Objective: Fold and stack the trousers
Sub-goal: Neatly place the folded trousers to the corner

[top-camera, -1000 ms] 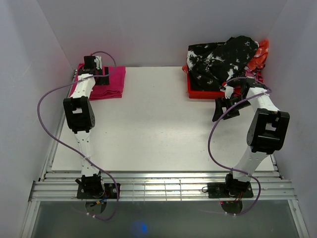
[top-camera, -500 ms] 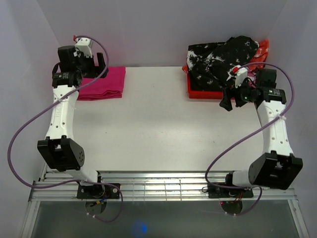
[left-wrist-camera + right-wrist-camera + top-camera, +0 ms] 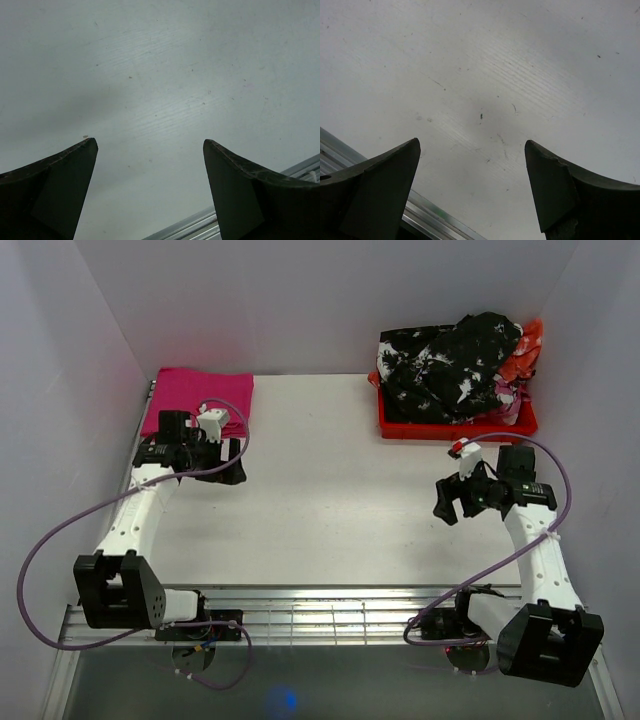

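Top external, w/ both wrist cams.

**Placement / why**
- trousers [image 3: 200, 405]: magenta-pink, folded to a flat rectangle at far-left corner of counter [image 3: 330, 500], edges squared to the corner. Reads as the stack spot, kept off the mid work area. Nothing touching them.
- left tool [image 3: 232, 462]: just near side of the trousers, apart from them, pointing toward counter centre. Fingers wide apart, nothing between. Left wrist cam shows only bare counter surface betw. the two tips, plus a strip of aluminium rail [image 3: 300, 170] at lower right.
- right tool [image 3: 447, 500]: over right-mid counter, near side of the red crate [image 3: 455, 426], not touching it. Fingers spread, holding nothing. Right wrist cam gives the same: bare surface, rail at lower left.
- crate at far-right corner holds a heap of black-and-white printed cloth [image 3: 450, 365], piled above the rim, w/ orange-red cloth [image 3: 527, 343] behind. Prob. the unfolded supply.
- Judgement: pink pair looks folded and placed. Both arms sit unloaded betw. jobs. Right arm is the nearer one to the crate if another garment is due.

**Counts**
- trousers, pink: 1 pair
- crate: 1
- cloth items in crate: at least 2 fabrics; piece count can't tell, too bunched
- arms: 2; tools: 2, both spread
- purple cables: 2, one per arm
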Robot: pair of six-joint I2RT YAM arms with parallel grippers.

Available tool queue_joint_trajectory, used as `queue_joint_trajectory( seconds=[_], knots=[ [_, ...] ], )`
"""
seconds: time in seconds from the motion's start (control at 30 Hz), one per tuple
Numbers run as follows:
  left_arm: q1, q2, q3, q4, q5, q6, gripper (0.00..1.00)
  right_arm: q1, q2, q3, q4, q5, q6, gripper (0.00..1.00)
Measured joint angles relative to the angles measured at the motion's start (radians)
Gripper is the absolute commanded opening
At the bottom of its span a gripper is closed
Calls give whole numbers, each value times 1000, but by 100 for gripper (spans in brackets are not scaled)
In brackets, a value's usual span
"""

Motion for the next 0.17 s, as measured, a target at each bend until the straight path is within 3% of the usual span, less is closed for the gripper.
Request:
queue_joint_trajectory(
  seconds=[0.17],
  knots=[
    [-14,-146,-110,26,4,23,98,2,-71,-66,11,-2,26,90]
  ],
)
